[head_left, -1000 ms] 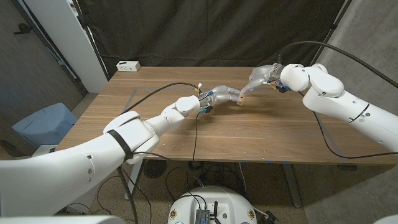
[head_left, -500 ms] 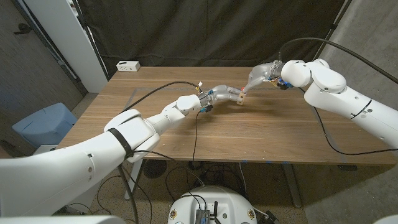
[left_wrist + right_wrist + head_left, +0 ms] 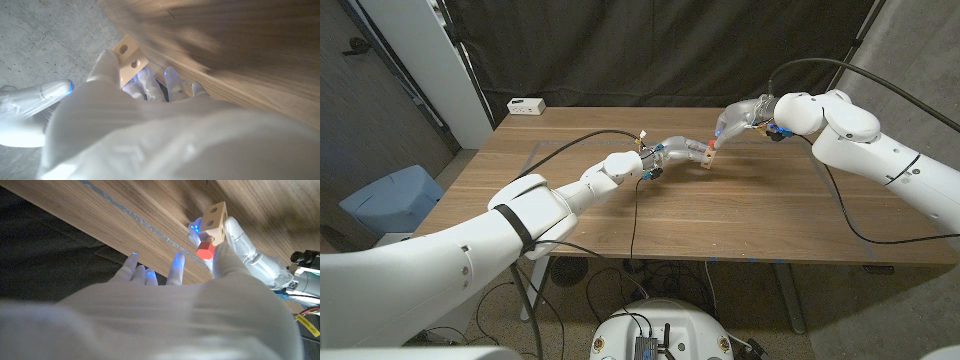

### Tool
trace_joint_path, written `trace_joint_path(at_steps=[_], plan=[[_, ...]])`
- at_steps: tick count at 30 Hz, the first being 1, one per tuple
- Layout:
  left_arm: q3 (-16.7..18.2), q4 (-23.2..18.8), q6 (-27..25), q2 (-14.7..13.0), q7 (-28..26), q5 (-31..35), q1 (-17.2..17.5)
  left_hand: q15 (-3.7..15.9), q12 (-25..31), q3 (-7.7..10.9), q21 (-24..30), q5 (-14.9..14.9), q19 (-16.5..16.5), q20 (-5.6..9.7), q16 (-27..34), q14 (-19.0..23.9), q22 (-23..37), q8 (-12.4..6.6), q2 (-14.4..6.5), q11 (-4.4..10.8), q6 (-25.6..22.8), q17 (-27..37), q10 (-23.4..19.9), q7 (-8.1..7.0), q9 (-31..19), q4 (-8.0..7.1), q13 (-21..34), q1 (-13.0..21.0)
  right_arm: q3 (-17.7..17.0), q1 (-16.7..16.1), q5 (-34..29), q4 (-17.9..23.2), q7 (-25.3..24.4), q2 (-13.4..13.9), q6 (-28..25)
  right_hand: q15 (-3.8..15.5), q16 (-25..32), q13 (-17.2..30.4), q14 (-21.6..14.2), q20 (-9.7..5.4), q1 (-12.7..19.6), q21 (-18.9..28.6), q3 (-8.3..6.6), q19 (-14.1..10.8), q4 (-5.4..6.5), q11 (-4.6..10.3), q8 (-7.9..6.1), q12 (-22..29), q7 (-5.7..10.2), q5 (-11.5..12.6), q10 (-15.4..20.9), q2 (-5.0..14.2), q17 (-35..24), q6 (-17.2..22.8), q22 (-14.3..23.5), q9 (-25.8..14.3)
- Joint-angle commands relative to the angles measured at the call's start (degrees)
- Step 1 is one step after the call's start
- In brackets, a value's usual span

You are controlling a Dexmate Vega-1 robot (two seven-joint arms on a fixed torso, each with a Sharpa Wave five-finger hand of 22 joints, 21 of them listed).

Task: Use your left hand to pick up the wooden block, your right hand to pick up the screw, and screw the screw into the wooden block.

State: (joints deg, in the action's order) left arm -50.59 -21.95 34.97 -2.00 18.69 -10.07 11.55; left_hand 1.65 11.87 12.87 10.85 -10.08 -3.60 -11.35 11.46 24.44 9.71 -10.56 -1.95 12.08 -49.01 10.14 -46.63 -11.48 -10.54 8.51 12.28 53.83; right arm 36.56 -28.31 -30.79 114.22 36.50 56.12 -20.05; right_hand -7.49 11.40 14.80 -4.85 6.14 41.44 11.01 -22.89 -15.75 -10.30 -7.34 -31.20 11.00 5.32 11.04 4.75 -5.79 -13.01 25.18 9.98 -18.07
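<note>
Red-headed screw is sitting in the pale wooden block's face, its axis running toward the right hand pinching it; left hand is gripping the block.

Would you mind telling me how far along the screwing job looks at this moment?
Done: the left hand holds the wooden block up off the table, and the red-headed screw sits at one of the block's holes. In hand: the right hand is at the screw; whether it grips it I cannot tell. Left: the screw's head stands clear of the block, so it needs driving in.
</note>
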Motion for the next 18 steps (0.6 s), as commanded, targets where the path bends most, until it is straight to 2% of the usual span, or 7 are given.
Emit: trace_joint_path(at_steps=[1, 8, 14, 18], plan=[[-0.09, -0.27, 1.00, -0.26, 0.01, 0.05, 0.28, 0.15, 0.05, 0.17, 0.17, -0.24, -0.16, -0.08, 0.10, 0.08, 0.32, -0.37, -0.41, 0.06, -0.51, 0.19, 0.19, -0.09, -0.22, -0.24, 0.07, -0.01, 0.20, 0.55, 0.99, -1.41, -0.67, -0.37, 2.20, -0.10, -0.08, 0.10, 0.59, -0.07, 2.07, 0.33, -1.03, -0.05, 0.01, 0.48, 0.69, 0.10, 2.01, 0.12, -0.84, 0.13, 0.12, -0.14, 0.17, 0.48], [0.12, -0.58, 1.64, -0.48, 0.13, 0.06, 0.65, 0.20, 0.04, 0.17, 0.18, -0.24, -0.19, -0.09, 0.10, 0.08, 0.32, -0.35, -0.39, 0.04, -0.46, 0.19, 0.23, -0.13, -0.22, -0.23, 0.07, 0.00, 0.24, 0.39, 1.12, -1.40, -0.75, -0.29, 2.53, 0.03, 0.06, 0.12, 0.74, -0.17, 4.13, 0.39, -1.82, -0.18, -0.04, 1.34, 0.72, 0.37, 4.17, 0.21, -1.17, 0.12, 0.30, 1.34, 0.15, 1.26], [0.22, -0.76, 1.98, -0.52, 0.26, 0.18, 0.86, 0.12, 0.05, 0.17, 0.18, -0.24, -0.18, -0.09, 0.10, 0.08, 0.32, -0.34, -0.40, 0.05, -0.44, 0.19, 0.21, -0.26, -0.22, -0.22, 0.07, 0.01, 0.40, 0.23, 0.96, -1.46, -1.06, -0.48, 2.80, 0.44, 0.20, 0.13, 0.64, -0.36, 5.30, 0.50, -2.23, -0.47, -0.04, 1.85, 0.63, 0.59, 5.11, 0.25, -1.07, -0.09, 0.41, 2.61, 0.14, 1.77], [0.29, -0.91, 2.18, -0.58, 0.19, 0.29, 1.00, 0.17, 0.06, 0.16, 0.18, -0.23, -0.19, -0.05, 0.10, 0.09, 0.32, -0.32, -0.39, 0.04, -0.39, 0.19, 0.16, -0.26, -0.22, -0.24, 0.07, -0.01, 0.40, 0.18, 0.92, -1.40, -1.04, -0.46, 2.92, 0.45, 0.26, 0.13, 0.62, -0.46, 5.94, 0.52, -2.49, -0.58, 0.03, 1.97, 0.37, 0.76, 5.09, 0.28, -0.86, -0.12, 0.44, 3.91, 0.14, 2.09]])
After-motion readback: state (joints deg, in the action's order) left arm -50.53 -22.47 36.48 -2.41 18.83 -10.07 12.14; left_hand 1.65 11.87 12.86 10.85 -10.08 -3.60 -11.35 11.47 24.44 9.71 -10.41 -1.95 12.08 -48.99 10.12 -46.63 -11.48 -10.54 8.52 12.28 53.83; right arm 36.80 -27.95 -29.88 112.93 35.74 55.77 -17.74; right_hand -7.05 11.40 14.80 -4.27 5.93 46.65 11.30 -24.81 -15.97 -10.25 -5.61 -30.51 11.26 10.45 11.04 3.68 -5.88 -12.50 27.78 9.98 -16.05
